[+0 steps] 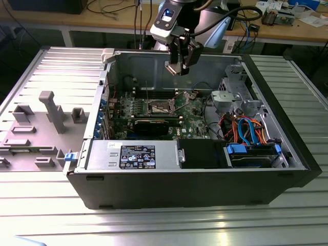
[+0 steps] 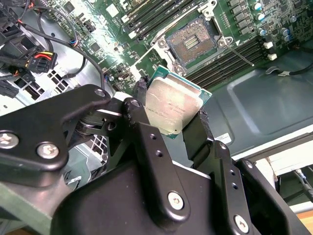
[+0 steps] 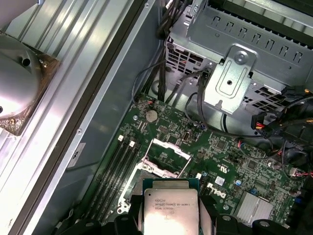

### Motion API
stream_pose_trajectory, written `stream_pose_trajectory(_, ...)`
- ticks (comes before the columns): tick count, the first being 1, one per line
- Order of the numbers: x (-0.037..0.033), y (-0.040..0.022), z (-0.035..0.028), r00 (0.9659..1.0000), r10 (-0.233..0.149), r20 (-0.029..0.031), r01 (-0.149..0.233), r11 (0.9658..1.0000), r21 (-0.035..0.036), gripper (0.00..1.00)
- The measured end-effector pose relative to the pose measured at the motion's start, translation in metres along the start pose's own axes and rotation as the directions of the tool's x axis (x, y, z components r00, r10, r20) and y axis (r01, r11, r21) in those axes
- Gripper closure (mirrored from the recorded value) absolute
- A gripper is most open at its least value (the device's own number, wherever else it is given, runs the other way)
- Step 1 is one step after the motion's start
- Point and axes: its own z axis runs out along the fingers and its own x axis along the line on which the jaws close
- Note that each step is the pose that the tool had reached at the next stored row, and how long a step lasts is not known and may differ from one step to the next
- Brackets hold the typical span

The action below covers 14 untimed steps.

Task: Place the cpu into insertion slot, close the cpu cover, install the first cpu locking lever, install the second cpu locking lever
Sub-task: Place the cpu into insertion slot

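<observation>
Your gripper (image 1: 177, 65) is clamped on the cpu (image 2: 173, 105), gripping it by two opposite edges, and it hangs above the open computer case (image 1: 205, 179). On the green board (image 3: 215, 147) below you can see the insertion slot (image 2: 193, 41), its dark centre uncovered and well apart from the chip.

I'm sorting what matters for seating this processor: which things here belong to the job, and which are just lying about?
Job: cpu, held in the hand; insertion slot, uncovered; cpu cover.
Lying about: power supply, drive cage, orange cables, grey fixture blocks.
</observation>
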Motion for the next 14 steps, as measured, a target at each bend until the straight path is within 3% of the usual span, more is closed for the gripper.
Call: stream_pose_trajectory(14,0.0000,0.0000,0.0002,0.9999,0.010,0.0008,-0.010,0.9999,-0.0003,0.46)
